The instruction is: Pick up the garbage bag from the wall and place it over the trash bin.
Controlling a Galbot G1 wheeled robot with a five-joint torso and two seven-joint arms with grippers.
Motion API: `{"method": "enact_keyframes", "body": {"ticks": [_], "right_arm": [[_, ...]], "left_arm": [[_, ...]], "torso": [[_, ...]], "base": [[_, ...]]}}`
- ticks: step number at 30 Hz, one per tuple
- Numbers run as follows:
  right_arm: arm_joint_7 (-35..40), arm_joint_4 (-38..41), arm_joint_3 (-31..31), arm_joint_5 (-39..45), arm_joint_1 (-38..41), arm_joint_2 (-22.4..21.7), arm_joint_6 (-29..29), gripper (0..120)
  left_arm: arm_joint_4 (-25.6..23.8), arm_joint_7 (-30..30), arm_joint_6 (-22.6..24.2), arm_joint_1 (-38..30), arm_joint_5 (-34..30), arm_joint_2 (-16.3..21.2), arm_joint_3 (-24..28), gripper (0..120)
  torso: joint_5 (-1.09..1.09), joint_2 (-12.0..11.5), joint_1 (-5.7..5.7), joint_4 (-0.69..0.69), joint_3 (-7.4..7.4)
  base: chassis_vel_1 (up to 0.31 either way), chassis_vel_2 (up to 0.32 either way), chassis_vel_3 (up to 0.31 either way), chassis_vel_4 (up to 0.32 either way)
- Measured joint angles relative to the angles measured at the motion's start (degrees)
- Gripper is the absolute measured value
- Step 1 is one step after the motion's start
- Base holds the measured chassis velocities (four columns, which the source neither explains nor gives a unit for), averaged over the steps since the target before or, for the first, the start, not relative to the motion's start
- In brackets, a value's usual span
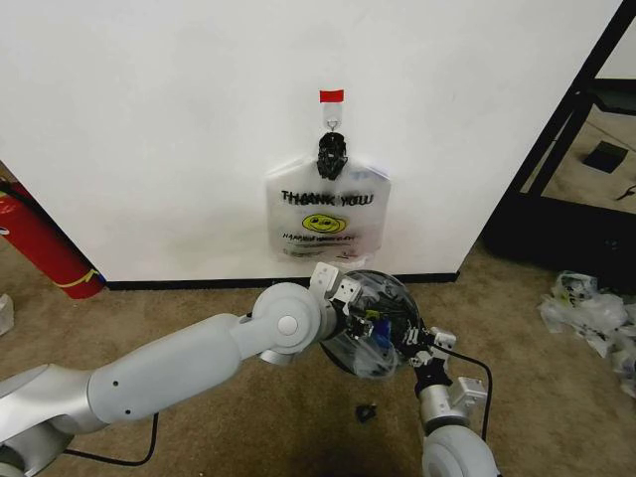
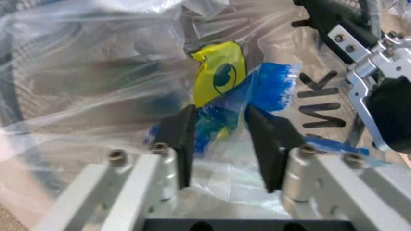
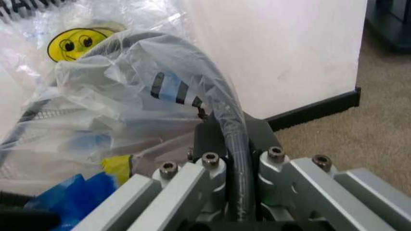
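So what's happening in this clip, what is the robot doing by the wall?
Both arms are working a garbage bag over the trash bin on the carpet below the wall. The left gripper is open with crumpled bag plastic between its fingers. The right gripper is shut on the bin's bag-covered rim. More "THANK YOU" bags hang from the wall hook under a strip of red tape.

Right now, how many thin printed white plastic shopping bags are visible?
More than 2: bags hang from the white wall's metal hook; another bag drapes the round black mesh trash bin, and more lie crumpled on the carpet at the right.
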Motion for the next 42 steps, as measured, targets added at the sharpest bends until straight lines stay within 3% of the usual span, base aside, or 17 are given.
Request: {"method": "enact_keyframes", "body": {"ticks": [4,8,16,21,27,35,42], "right_arm": [[0.0,0.0,-0.1,0.0,0.1,0.2,-0.1,0],[0.0,0.0,-0.1,0.0,0.1,0.2,-0.1,0],[0.2,0.0,0.0,0.0,0.1,0.3,-0.1,0],[1.1,0.0,0.4,1.6,0.3,0.9,-0.7,0],[3.1,0.7,1.0,6.6,1.5,1.6,-2.4,0],[4.2,1.6,1.3,10.1,2.0,1.3,-3.7,0],[7.0,2.8,2.7,18.3,3.7,1.2,-6.6,0]], "left_arm": [[0.0,0.0,0.0,0.1,0.0,-0.2,0.1,11],[0.0,0.0,0.0,0.3,0.0,-0.2,0.1,1],[-0.8,0.1,0.0,0.7,0.8,0.3,-0.5,0],[-4.1,1.4,0.0,1.9,2.7,3.4,-2.6,0],[-10.7,3.4,0.0,10.3,6.6,9.3,-5.6,0],[-12.7,4.2,-0.2,15.0,8.1,11.3,-8.9,0],[-15.4,4.8,-0.3,19.4,9.4,13.0,-11.1,0]], "torso": [[0.0,0.0,0.0,0.0,0.0],[0.0,0.0,0.0,0.0,0.0],[0.0,0.0,0.0,0.0,0.0],[0.0,0.0,0.0,0.0,0.0],[0.0,0.0,0.0,0.02,0.0],[0.0,0.0,-0.01,-0.01,0.0],[0.0,0.0,-0.01,0.0,0.0]], "base": [[0.0,0.0,0.0,0.0],[0.0,0.0,0.0,0.0],[0.0,0.0,0.0,0.0],[0.0,0.0,0.0,0.0],[0.0,0.0,0.0,0.0],[0.0,0.0,0.0,0.0],[0.0,0.0,0.0,0.0]]}}
